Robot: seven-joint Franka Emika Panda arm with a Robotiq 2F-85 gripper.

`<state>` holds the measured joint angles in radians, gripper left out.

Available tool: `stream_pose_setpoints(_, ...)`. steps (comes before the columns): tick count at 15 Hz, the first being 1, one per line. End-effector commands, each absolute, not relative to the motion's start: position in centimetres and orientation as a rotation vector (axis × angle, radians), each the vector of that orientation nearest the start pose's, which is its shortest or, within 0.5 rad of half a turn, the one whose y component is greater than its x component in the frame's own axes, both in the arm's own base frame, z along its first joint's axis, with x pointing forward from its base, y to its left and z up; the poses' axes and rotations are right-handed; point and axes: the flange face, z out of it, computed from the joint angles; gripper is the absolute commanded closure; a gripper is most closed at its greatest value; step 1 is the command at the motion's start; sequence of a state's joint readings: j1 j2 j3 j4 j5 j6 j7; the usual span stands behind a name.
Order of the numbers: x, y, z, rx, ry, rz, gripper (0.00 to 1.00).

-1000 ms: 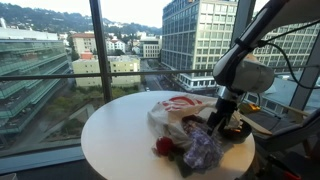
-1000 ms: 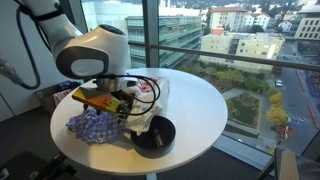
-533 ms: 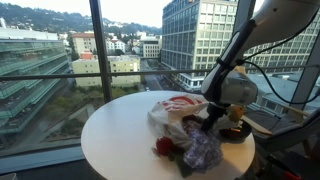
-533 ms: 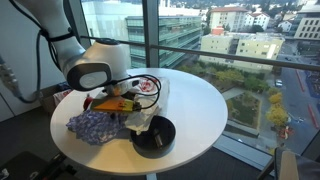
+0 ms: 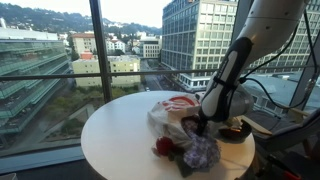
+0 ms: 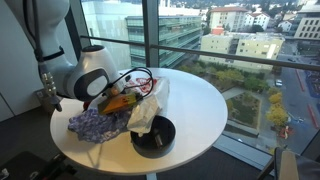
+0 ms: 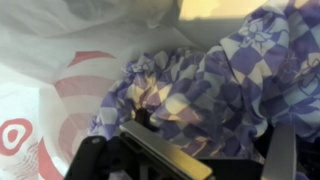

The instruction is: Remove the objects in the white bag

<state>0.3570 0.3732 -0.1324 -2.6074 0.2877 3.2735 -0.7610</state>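
Hanging over the purple-and-white cloth (image 5: 203,153) in an exterior view, my gripper (image 5: 204,125) has the white bag (image 5: 172,110) at ten o'clock. In an exterior view, the cloth (image 6: 92,123) lies at the bag's (image 6: 150,104) eight o'clock. Wrist view: fingers (image 7: 165,155) spread wide, empty.

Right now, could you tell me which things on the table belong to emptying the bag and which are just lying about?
Job in hand: white bag; purple-and-white cloth; small red item; the open tool over the cloth.
Lying about: black bowl.
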Motion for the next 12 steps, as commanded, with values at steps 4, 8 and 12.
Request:
stream_pose_setpoints(4,45.0,7.5,16.1,-3.076,-1.544,-0.618,0.0)
stream_pose_setpoints(8,45.0,9.9,17.6,-3.049,-1.634,-0.768,0.0)
stream_pose_setpoints(12,45.5,11.4,19.7,-3.026,-1.639,-0.916,0.0)
